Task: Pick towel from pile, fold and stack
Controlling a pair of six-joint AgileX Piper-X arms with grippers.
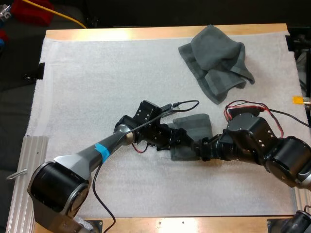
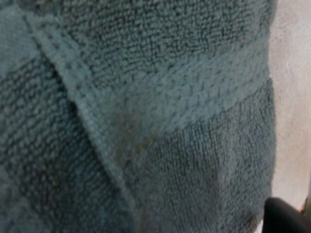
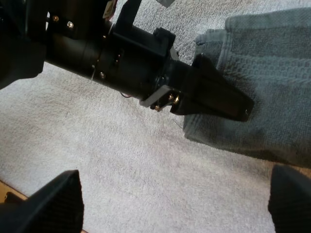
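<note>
The right gripper (image 3: 177, 196) has its two black fingers (image 3: 60, 201) spread wide and clear of any cloth, with bare white mat (image 3: 121, 145) between them. Just ahead of it, the left gripper (image 3: 218, 97) lies on the near edge of a small towel (image 3: 272, 87). Whether it grips the cloth cannot be told. The left wrist view sees that small towel (image 2: 146, 121) from close up. It is dark grey-green terry with a looped pile, crossed by a flatter woven band. A stitched hem runs slantwise where one layer laps over another.

In the high view the two arms seem to meet just below the centre of the frame. The right gripper is held well above the mat, and the left gripper (image 1: 174, 138) is at the small towel (image 1: 194, 126), which lies flat as a rough rectangle on the mat (image 1: 97, 87). A second towel (image 1: 216, 60) of the same colour sits crumpled in loose folds in the upper right, well apart. The mat is white and finely textured. The wooden bench (image 1: 146, 33) shows as a pale strip along the mat's far edge.
</note>
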